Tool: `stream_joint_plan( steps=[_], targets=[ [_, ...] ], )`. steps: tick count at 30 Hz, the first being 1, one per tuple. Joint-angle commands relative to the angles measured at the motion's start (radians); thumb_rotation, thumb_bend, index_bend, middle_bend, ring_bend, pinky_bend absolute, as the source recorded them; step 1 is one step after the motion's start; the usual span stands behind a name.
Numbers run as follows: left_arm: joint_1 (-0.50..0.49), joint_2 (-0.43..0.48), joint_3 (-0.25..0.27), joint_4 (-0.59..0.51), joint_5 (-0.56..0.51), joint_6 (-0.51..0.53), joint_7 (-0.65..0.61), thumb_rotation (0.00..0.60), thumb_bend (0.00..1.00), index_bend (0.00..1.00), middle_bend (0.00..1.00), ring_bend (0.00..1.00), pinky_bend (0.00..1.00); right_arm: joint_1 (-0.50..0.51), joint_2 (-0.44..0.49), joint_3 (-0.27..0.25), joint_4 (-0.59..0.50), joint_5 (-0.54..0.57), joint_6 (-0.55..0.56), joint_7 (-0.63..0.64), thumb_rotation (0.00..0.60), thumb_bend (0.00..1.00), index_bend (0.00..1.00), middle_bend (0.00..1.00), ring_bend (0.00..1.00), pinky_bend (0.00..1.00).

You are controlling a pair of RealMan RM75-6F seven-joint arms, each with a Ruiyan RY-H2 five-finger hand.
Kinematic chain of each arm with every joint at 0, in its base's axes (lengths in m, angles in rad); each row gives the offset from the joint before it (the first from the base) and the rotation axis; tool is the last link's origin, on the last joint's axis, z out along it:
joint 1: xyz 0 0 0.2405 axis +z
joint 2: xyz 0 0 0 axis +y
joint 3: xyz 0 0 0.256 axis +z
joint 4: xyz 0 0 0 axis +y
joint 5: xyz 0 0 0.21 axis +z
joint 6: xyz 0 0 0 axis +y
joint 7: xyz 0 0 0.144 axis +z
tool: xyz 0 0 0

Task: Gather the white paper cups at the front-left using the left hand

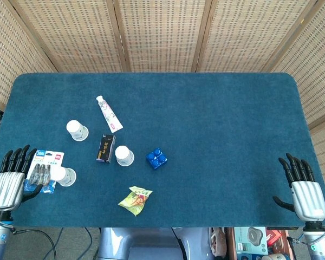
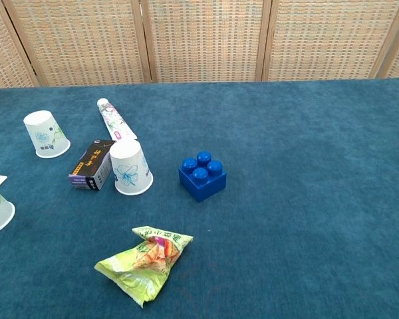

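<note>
- The left hand (image 1: 10, 183) hovers over the front-left edge of the desk (image 1: 216, 124), back upward, fingers spread and pointing away from the robot, holding nothing.
- Its thumb reaches toward a blister card (image 1: 45, 164) lying below it on the blue cloth.
- The right hand (image 1: 303, 192) hovers over the front-right corner in the same pose, fingers apart and empty, well away from every object.
- Neither hand shows in the chest view.
- Three white paper cups stand upside down. The nearest cup (image 1: 63, 175) rests at the edge of the blister card, close to the left hand's thumb.
- A second cup (image 1: 76, 130) stands farther back on the left.
- The third cup (image 1: 124, 155) stands near the middle, touching or just beside a small dark box (image 1: 104, 148).
- A tube (image 1: 109, 113) lies behind the box, a blue brick (image 1: 156, 158) to the right of the third cup, and a green snack packet (image 1: 135, 199) near the front edge.
</note>
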Motion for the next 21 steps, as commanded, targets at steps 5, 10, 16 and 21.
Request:
stream_joint_plan(
  steps=[5,10,16,21],
  targets=[
    [0.001,0.000,0.000,-0.002,0.006,0.000,0.000,0.600,0.23,0.00,0.00,0.00,0.00,-0.001,0.000,-0.002,-0.003,-0.005,0.001,-0.003,0.600,0.14,0.00,0.00,0.00,0.00],
    [0.000,-0.001,0.000,-0.003,0.007,-0.005,0.004,0.600,0.23,0.00,0.00,0.00,0.00,0.000,0.000,-0.002,-0.002,-0.003,-0.002,-0.002,0.600,0.14,0.00,0.00,0.00,0.00],
    [-0.006,-0.002,-0.004,-0.009,0.005,-0.015,0.000,0.600,0.23,0.00,0.00,0.00,0.00,0.002,0.001,-0.001,-0.002,0.000,-0.007,0.003,0.600,0.14,0.00,0.00,0.00,0.00],
    [-0.034,0.014,-0.021,-0.037,-0.008,-0.054,0.025,0.600,0.23,0.00,0.00,0.00,0.00,0.007,-0.001,0.000,0.000,0.008,-0.019,0.004,0.600,0.14,0.00,0.00,0.00,0.00]
  ],
)
